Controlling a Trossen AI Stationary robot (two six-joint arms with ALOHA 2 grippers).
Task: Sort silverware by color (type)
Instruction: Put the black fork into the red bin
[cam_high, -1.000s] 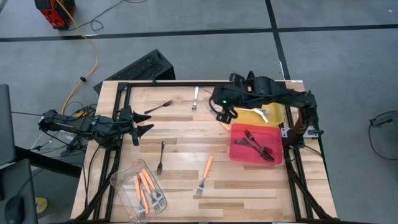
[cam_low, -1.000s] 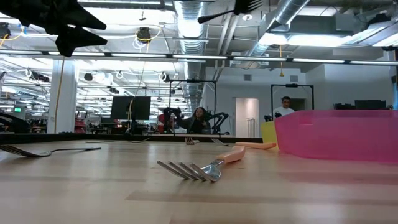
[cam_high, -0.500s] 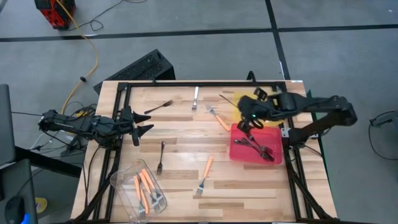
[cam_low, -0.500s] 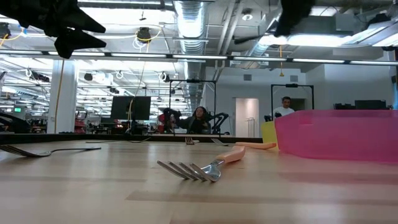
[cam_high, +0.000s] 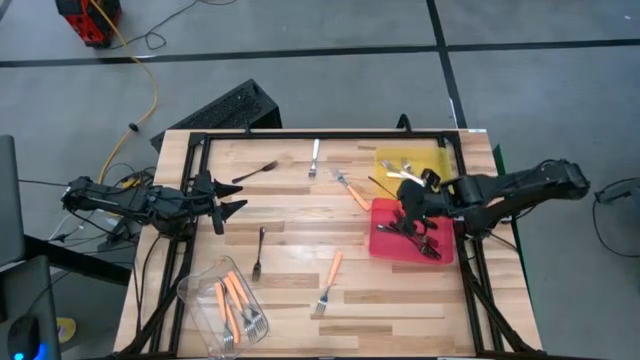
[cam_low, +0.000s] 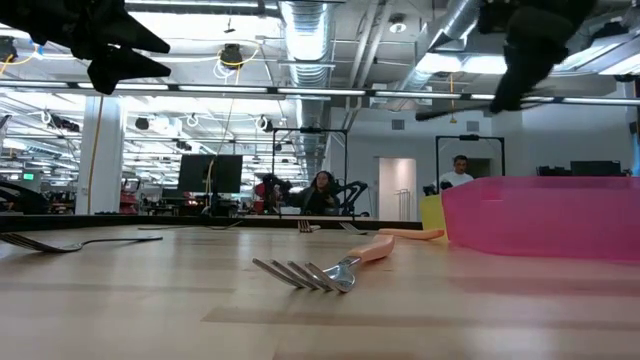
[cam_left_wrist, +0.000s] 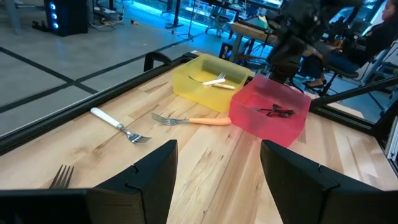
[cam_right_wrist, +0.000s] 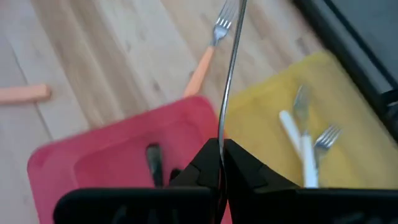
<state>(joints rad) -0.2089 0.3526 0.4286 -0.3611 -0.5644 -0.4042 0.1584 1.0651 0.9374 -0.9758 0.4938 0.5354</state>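
- Nearest the front edge of the desk (cam_high: 290, 300), a clear plastic tub (cam_high: 222, 302) sits at the left corner with several orange-handled forks (cam_high: 232, 298) lying inside it.
- Just to its right, a single orange-handled fork (cam_high: 329, 283) lies loose on the wood, tines toward the front; in the low view it is the closest thing in sight (cam_low: 325, 268).
- A little farther back, a dark fork (cam_high: 259, 252) lies by itself between the tub and the middle of the desk.
- On the right side, the red tray (cam_high: 385, 243) holds a small heap of black forks (cam_high: 418, 240).
- The right gripper (cam_high: 411, 205) hangs over the red tray's far edge, jaws clamped shut on a slim dark fork (cam_right_wrist: 231, 65) that sticks out toward the middle of the desk.
- Level with it on the left side, the left gripper (cam_high: 228, 203) waits above the desk's left edge, jaws spread apart and holding nothing.
- Behind the red tray and touching it, the yellow tray (cam_high: 395, 162) carries white-handled forks (cam_right_wrist: 303, 138).
- Beside the trays, toward the middle, an orange-handled fork (cam_high: 347, 186) lies on bare wood.
- Near the far edge lie a white-handled fork (cam_high: 314, 157) and, to its left, another dark fork (cam_high: 254, 172).
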